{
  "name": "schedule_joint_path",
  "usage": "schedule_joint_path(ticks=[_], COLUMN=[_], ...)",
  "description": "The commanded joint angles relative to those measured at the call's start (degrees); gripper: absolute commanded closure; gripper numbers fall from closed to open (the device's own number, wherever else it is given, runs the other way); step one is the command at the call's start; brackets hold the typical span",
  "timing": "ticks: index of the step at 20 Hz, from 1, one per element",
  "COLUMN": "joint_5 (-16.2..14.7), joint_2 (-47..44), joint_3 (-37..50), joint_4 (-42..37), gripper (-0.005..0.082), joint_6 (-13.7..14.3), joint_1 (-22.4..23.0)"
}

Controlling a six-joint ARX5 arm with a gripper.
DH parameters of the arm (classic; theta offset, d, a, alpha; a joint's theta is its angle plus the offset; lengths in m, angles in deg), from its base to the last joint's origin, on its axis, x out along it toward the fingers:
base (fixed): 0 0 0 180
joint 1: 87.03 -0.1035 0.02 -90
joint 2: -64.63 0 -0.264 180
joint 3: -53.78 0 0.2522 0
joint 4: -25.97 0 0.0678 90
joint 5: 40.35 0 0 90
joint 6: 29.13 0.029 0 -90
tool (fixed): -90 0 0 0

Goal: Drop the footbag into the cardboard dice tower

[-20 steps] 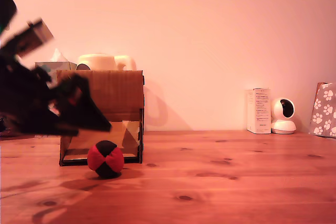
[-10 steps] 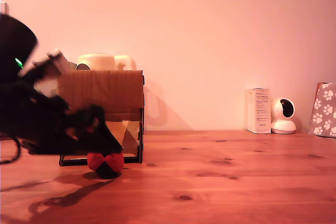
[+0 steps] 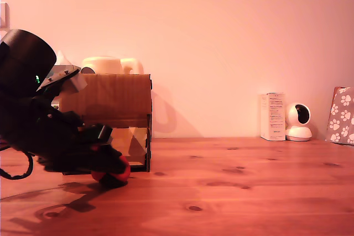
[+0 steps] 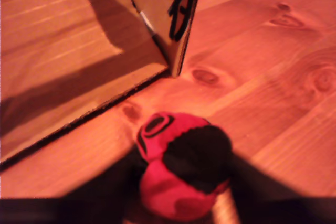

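The red and black footbag (image 3: 120,173) rests on the wooden table just in front of the cardboard dice tower (image 3: 110,95), near the tower's lower front opening. My black gripper (image 3: 110,171) is down at table level and covers most of the ball from the exterior view's left. In the wrist view the footbag (image 4: 184,171) sits between two dark fingers (image 4: 105,187), one on each side of it, and the gripper (image 4: 185,156) is closing on it. The tower's corner and sloped ramp (image 4: 105,40) lie just beyond the ball.
A cream-coloured pot (image 3: 108,65) and a tissue box (image 3: 60,64) stand behind the tower. At the exterior view's right are a white carton (image 3: 272,116), a small white camera (image 3: 298,122) and a paw-print box (image 3: 342,115).
My arm has come down from low in front of the tower's left side to the table. The gripper now straddles the footbag, which has not moved.
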Motion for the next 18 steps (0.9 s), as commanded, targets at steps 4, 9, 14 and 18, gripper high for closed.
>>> schedule_joint_path(ticks=[4,9,14,18], joint_5=[-4.28,-6.86,-7.10,-2.60], joint_2=[4.39,16.41,28.65,36.04], joint_3=[-0.31,-0.31,-0.31,-0.77], joint_4=[4.63,16.48,21.70,19.85], gripper=[0.0625,0.0625,0.0625,0.0625], joint_6=[0.44,0.46,0.46,0.98], joint_1=[0.17,0.17,0.15,0.11])
